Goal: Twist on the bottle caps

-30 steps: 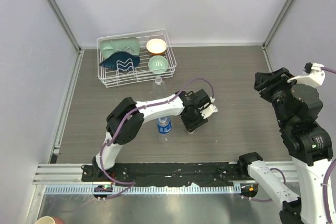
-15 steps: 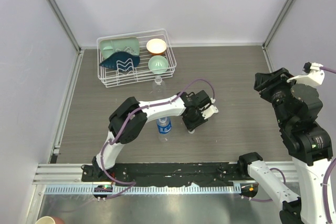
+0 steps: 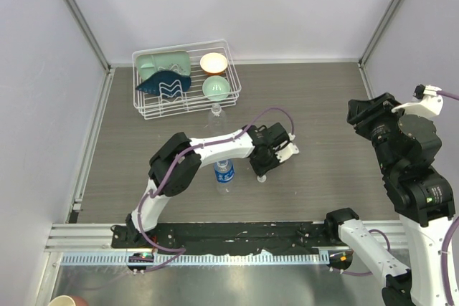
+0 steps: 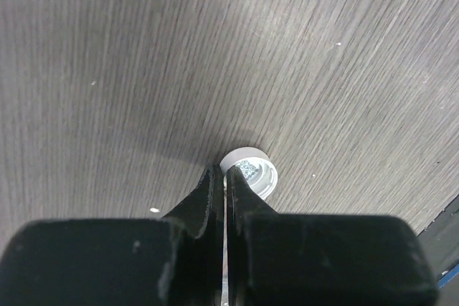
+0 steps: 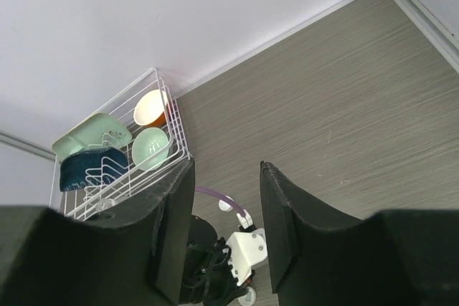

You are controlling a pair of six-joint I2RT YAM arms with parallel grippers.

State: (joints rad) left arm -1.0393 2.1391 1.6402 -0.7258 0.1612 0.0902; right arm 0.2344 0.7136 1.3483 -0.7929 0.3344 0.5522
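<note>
Bottles point(image 3: 224, 175) number two; caps also two.

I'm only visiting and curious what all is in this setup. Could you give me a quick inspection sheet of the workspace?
Surface: grey wood-grain table, a few pale specks.
Job's things: blue-label bottle upright mid-table; plain bottle upright by the rack; one white cap lying open side up; a second cap behind the left claw.
Clutter: white wire rack holding bowls and dishes.
Claws: left claw shut, tips at the cap's edge, cannot tell if it pinches the rim; right claw open, empty, raised high.
Cables: purple cable looping above the left claw.
Surroundings: pale walls, metal corner posts.
</note>
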